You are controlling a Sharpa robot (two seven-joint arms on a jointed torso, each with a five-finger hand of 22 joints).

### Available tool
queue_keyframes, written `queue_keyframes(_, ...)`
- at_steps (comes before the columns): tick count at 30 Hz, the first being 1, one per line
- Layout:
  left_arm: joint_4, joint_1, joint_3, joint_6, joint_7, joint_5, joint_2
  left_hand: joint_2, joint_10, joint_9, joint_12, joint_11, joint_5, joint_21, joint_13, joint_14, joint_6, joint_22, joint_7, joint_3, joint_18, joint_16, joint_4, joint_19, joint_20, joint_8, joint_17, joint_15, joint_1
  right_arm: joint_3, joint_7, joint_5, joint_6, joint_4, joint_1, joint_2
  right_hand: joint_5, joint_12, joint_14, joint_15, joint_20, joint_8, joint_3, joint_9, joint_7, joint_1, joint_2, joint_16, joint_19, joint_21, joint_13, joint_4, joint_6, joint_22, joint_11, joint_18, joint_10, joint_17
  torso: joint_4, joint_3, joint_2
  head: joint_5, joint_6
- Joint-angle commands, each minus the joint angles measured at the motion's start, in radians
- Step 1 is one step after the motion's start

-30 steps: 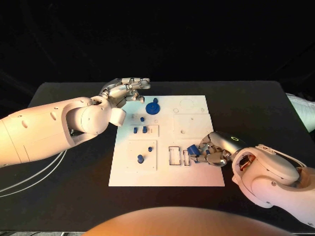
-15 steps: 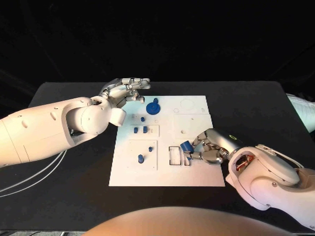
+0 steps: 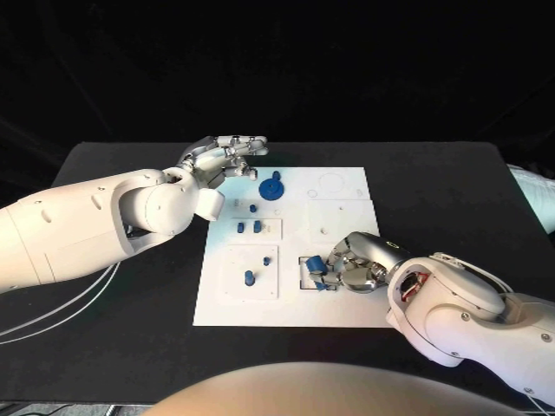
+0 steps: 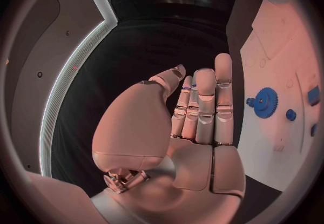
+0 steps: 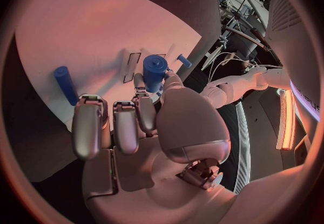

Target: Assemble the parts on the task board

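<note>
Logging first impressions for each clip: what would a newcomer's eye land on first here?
First, the right hand low over the near right part of the white task board, gripping a blue cylinder beside the rectangular slots. Next, the blue gear at the board's far end. Then the left hand, fingers straight and holding nothing, at the board's far left corner.
</note>
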Motion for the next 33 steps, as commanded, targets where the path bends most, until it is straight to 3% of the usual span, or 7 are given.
queue_keyframes(1, 0.002, 0.000, 0.001, 0.018, 0.004, -0.002, 0.003, 0.001, -0.005, -0.001, 0.003, 0.000, 0.001, -0.003, 0.001, -0.007, -0.006, -0.001, 0.001, -0.005, 0.019, -0.003, 0.000, 0.001, 0.006, -0.001, -0.001, -0.002, 0.006, 0.000, -0.007, 0.000, 0.049, -0.002, 0.000, 0.004, -0.010, 0.000, 0.070, -0.009, -0.001, 0.007, -0.011, 0.003, -0.004, -0.016, -0.001, 0.000, 0.002, 0.004, -0.023, 0.000, -0.001, 0.001, 0.000, -0.018, 0.002, 0.070, -0.0001, 0.0002, 0.000, 0.002, -0.002)
queue_keyframes(6, 0.002, 0.000, 0.001, 0.017, 0.004, 0.001, 0.003, 0.001, -0.005, -0.001, 0.003, 0.000, 0.001, -0.003, 0.001, -0.007, -0.006, -0.001, 0.001, -0.005, 0.019, -0.003, 0.000, 0.001, 0.006, -0.001, -0.001, -0.002, 0.006, 0.000, -0.009, -0.014, 0.046, -0.006, 0.000, 0.008, -0.065, -0.009, 0.070, -0.010, -0.002, 0.010, -0.040, 0.019, -0.007, -0.046, 0.004, -0.001, 0.001, 0.003, -0.024, -0.001, -0.001, 0.001, -0.002, -0.018, 0.001, 0.068, -0.0009, 0.0006, 0.000, 0.002, -0.002)
queue_keyframes(11, 0.002, 0.000, 0.001, 0.017, 0.004, 0.002, 0.003, 0.001, -0.005, -0.001, 0.003, 0.000, 0.001, -0.003, 0.001, -0.007, -0.006, -0.001, 0.001, -0.005, 0.019, -0.003, 0.000, 0.001, 0.006, -0.001, -0.001, -0.002, 0.006, 0.000, -0.009, -0.028, 0.029, -0.010, 0.001, 0.010, -0.290, -0.056, 0.067, -0.009, -0.003, 0.009, -0.108, 0.038, -0.005, -0.124, -0.006, -0.009, -0.003, -0.002, -0.054, -0.001, -0.011, -0.006, 0.000, -0.017, -0.020, 0.055, -0.0011, 0.0009, 0.001, 0.003, -0.002)
queue_keyframes(13, 0.002, 0.000, 0.001, 0.017, 0.004, 0.002, 0.003, 0.001, -0.005, -0.001, 0.003, 0.000, 0.001, -0.003, 0.001, -0.007, -0.006, -0.001, 0.001, -0.005, 0.019, -0.003, 0.000, 0.001, 0.006, -0.001, -0.001, -0.002, 0.006, 0.000, -0.008, -0.031, 0.022, -0.011, 0.001, 0.011, -0.335, -0.083, 0.066, -0.007, -0.002, 0.007, -0.124, 0.044, -0.003, -0.148, -0.015, -0.011, -0.005, -0.004, -0.074, 0.001, -0.016, -0.010, 0.002, -0.016, -0.032, 0.053, -0.0013, 0.0008, 0.000, 0.003, -0.002)
queue_keyframes(21, 0.001, 0.000, 0.001, 0.017, 0.003, 0.002, 0.004, 0.001, -0.005, -0.001, 0.003, 0.000, 0.001, -0.003, 0.001, -0.007, -0.006, -0.001, 0.001, -0.005, 0.019, -0.003, 0.000, 0.001, 0.006, -0.001, -0.001, -0.002, 0.006, 0.000, -0.004, -0.039, 0.012, -0.007, 0.001, 0.011, -0.338, -0.095, 0.066, -0.007, -0.001, 0.009, -0.130, 0.054, -0.003, -0.170, -0.030, -0.011, -0.005, -0.005, -0.079, -0.001, -0.016, -0.009, 0.002, -0.016, -0.034, 0.054, -0.0009, 0.0016, 0.001, 0.003, -0.002)
queue_keyframes(27, 0.001, 0.000, 0.001, 0.018, 0.003, 0.002, 0.004, 0.001, -0.005, -0.001, 0.003, 0.000, 0.001, -0.003, 0.001, -0.007, -0.006, -0.001, 0.001, -0.005, 0.019, -0.003, 0.000, 0.001, 0.006, -0.001, -0.001, -0.002, 0.006, 0.000, -0.002, -0.047, 0.023, -0.006, 0.001, 0.012, -0.253, -0.097, 0.067, -0.011, -0.004, 0.015, -0.070, 0.074, -0.008, 0.018, -0.006, -0.010, -0.003, -0.003, -0.073, -0.076, -0.010, -0.004, -0.003, -0.017, -0.028, 0.057, -0.0011, 0.0015, 0.001, 0.002, -0.003)
queue_keyframes(33, 0.000, 0.000, 0.001, 0.019, 0.003, 0.002, 0.005, 0.002, -0.008, 0.000, 0.007, 0.000, 0.001, -0.006, 0.001, -0.010, -0.007, -0.003, 0.002, -0.009, 0.020, -0.003, -0.001, 0.001, 0.007, 0.000, -0.005, -0.002, 0.006, -0.001, -0.004, -0.073, 0.030, -0.018, 0.001, 0.022, -0.303, -0.110, 0.068, -0.016, -0.007, 0.023, -0.011, 0.088, -0.013, 0.145, 0.026, -0.008, -0.001, 0.001, -0.079, -0.150, -0.001, 0.004, -0.009, -0.018, -0.028, 0.061, -0.0004, 0.0022, 0.001, 0.002, -0.006)
